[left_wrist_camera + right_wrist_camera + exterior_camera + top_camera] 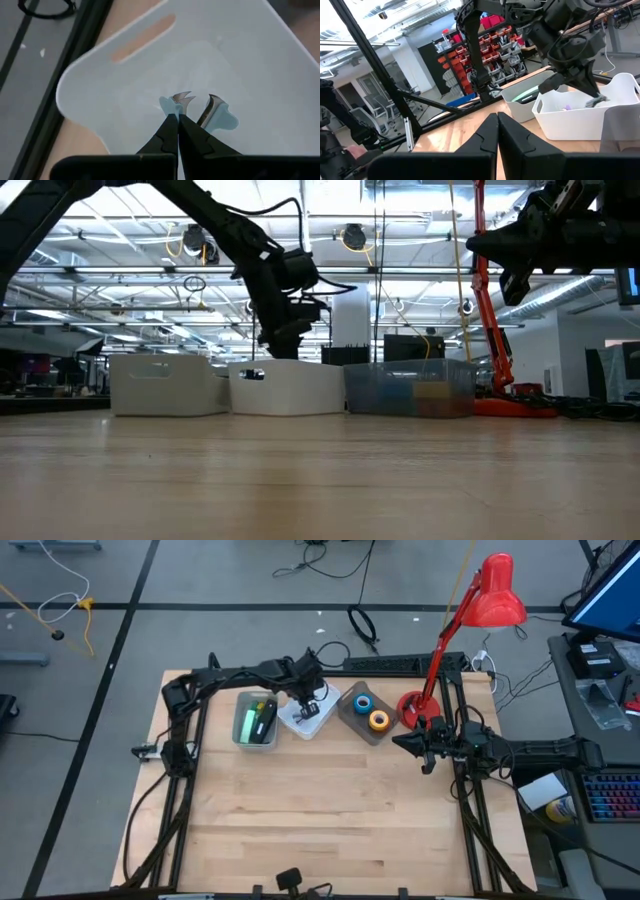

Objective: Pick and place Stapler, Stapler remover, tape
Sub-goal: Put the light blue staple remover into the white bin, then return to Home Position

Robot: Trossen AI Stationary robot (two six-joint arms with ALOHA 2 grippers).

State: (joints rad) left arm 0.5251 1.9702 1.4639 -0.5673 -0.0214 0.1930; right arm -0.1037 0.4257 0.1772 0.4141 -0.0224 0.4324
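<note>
My left gripper [177, 119] is shut over the white bin [308, 712] at the table's far side, with the light blue stapler remover [200, 110] and its metal claws at its fingertips. Two rolls of tape, one blue [364, 700] and one orange [379, 720], lie flat in the clear bin [352, 720] to the right. A green stapler and a black stapler [260, 720] lie in the bin [240, 730] to the left. My right gripper [497, 117] hovers shut and empty above the table's right side [428, 748]. My left gripper pinches the stapler remover by one light blue plastic arm [166, 106], at the fingers' free ends. The fingers slant down from above into the white bin. The remover sits just below the fingertips with its claws [596, 101] inside the bin's walls; whether it rests on the bin's floor I cannot tell.
The three bins stand side by side along the far edge [287, 387]. A red desk lamp [495, 595] stands on its base [412, 708] at the back right corner. The bare wooden table [320, 810] spreads out on the near side of the bins.
</note>
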